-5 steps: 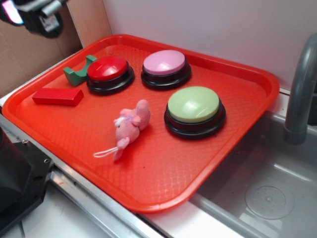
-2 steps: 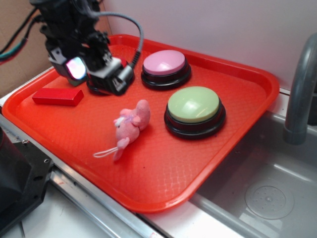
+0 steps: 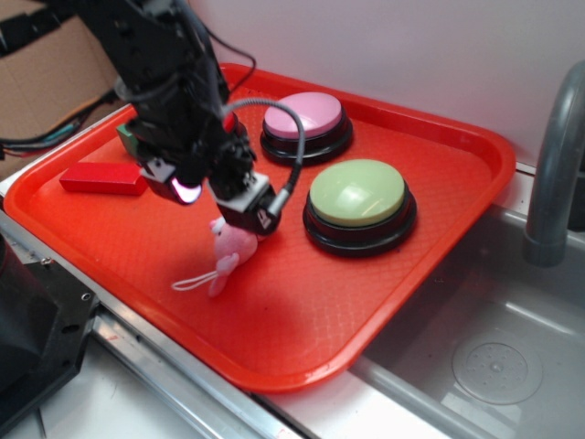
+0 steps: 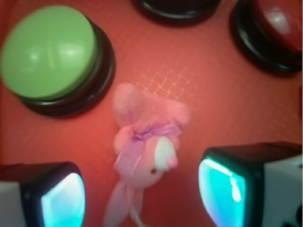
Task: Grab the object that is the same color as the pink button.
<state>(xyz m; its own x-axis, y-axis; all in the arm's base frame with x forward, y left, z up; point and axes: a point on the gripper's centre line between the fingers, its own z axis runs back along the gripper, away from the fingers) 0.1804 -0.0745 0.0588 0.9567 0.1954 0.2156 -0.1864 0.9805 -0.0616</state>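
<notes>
Pink toy point(image 4: 144, 151) lies on the red tray point(image 3: 430, 183), directly under the gripper point(image 4: 142, 189) — jaws spread, one either side of its head — pink button point(image 3: 303, 115) behind.

Hidden or cut off:
- Toy point(image 3: 226, 253): upper body behind gripper point(image 3: 219, 203) in exterior view (string loop shows at 7 o'clock).
- Red button point(image 4: 277, 28): covered by arm in exterior; cropped at 2 o'clock in wrist.
- Green block point(image 3: 129, 137): mostly hidden.
- Wrist view: blurred overall.
</notes>
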